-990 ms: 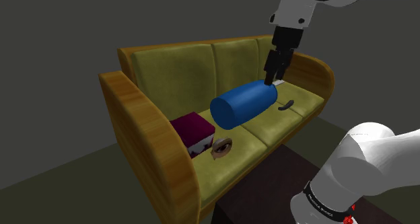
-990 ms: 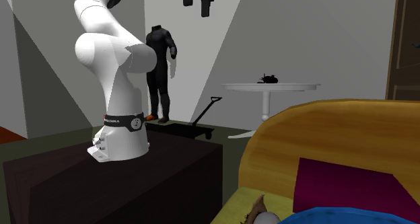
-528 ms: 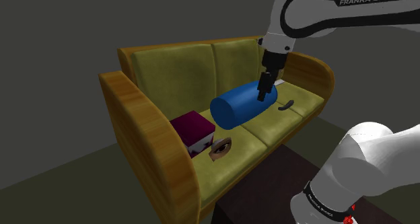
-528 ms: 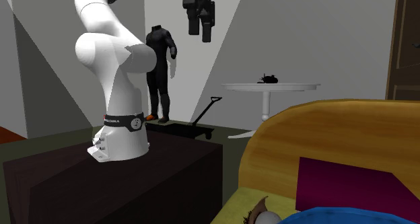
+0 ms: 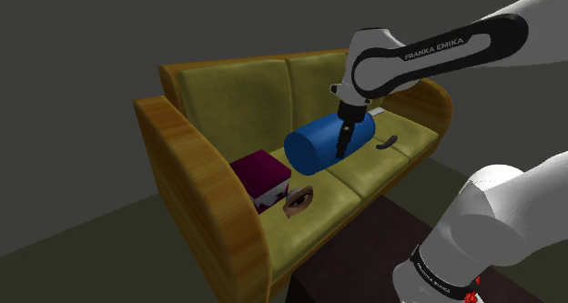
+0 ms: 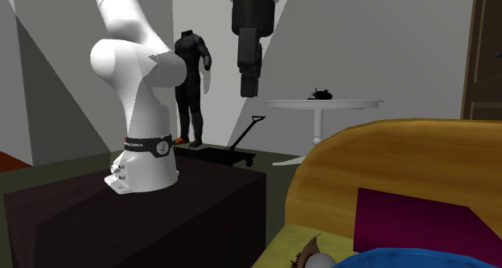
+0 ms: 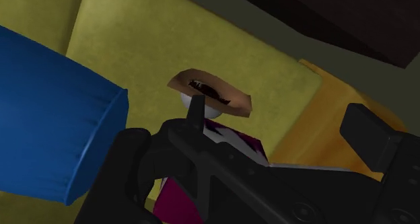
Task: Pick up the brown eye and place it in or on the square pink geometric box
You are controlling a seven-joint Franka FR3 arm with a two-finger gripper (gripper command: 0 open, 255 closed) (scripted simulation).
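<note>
Brown eye (image 5: pixel 300 200) lies on the sofa (image 5: pixel 366 177) seat just beside the magenta box (image 5: pixel 261 176), well away from the end effector (image 5: pixel 342 149), which hangs over a blue cylinder (image 5: pixel 320 143) (spread or closed, I cannot tell).

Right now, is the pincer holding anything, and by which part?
Nothing is held. The pincer hangs empty in the air; the brown eye lies on the sofa beside the magenta box.
</note>
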